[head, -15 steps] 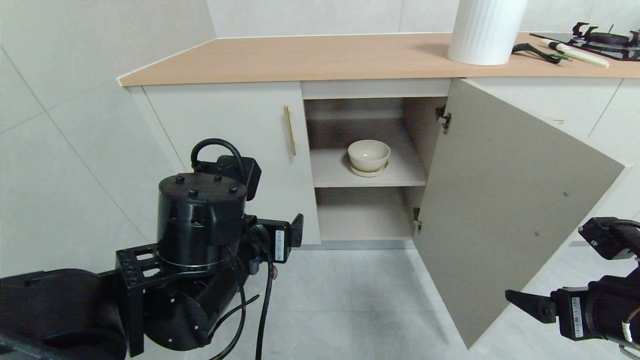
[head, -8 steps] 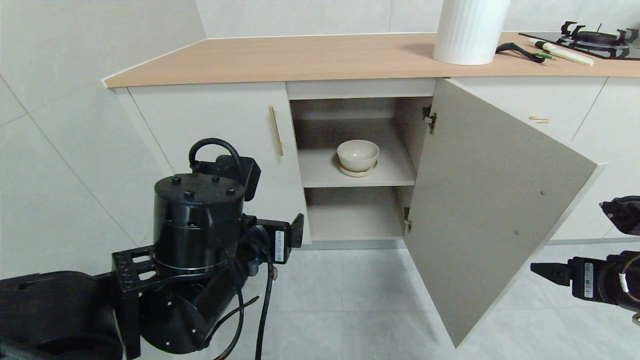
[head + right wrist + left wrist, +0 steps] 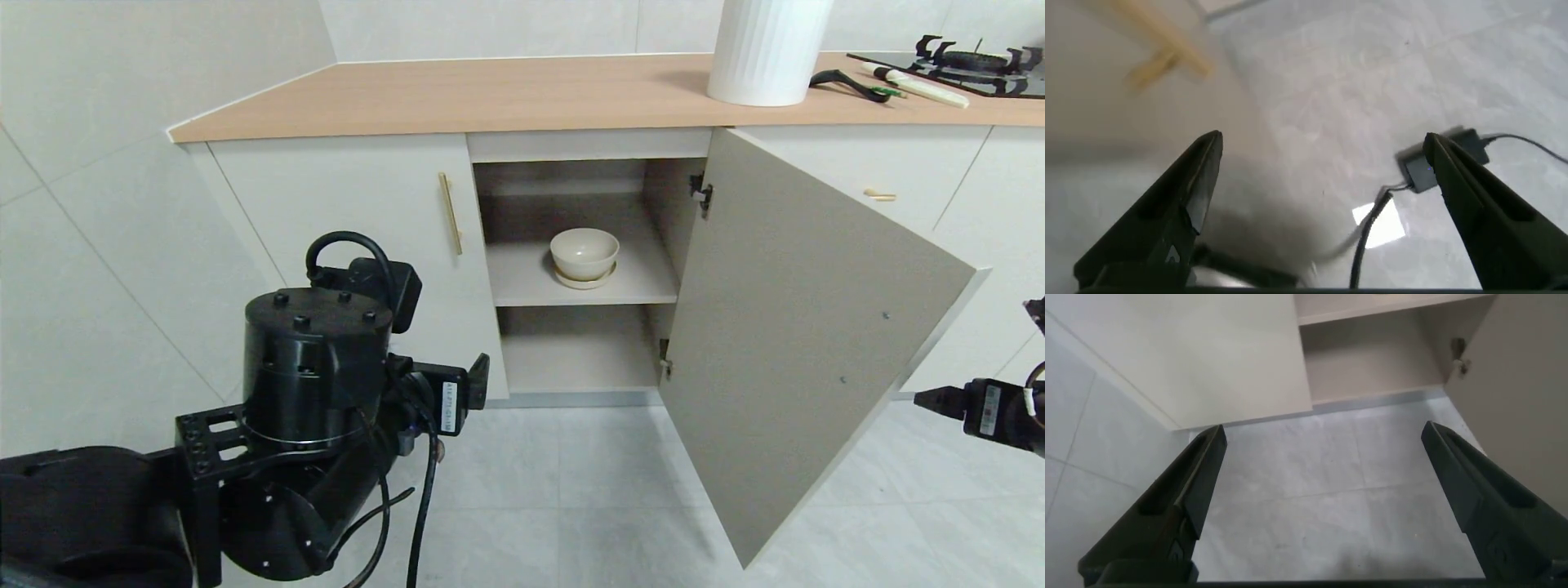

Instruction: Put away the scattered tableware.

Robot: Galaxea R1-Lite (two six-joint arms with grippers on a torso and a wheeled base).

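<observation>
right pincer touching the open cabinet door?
Apart. The head view shows a clear gap between the tip of the right pincer and the free edge of the cabinet door.

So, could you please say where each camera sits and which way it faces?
Head view: on the head, facing forward and down at the open cabinet holding a bowl; left arm and right gripper show.
Left wrist view: on the left wrist, facing floor and lower shelf, framed by the open left gripper.
Right wrist view: on the right wrist, facing floor and cable, framed by the open right gripper.
Shared: head and left wrist views both show the lower shelf.
</observation>
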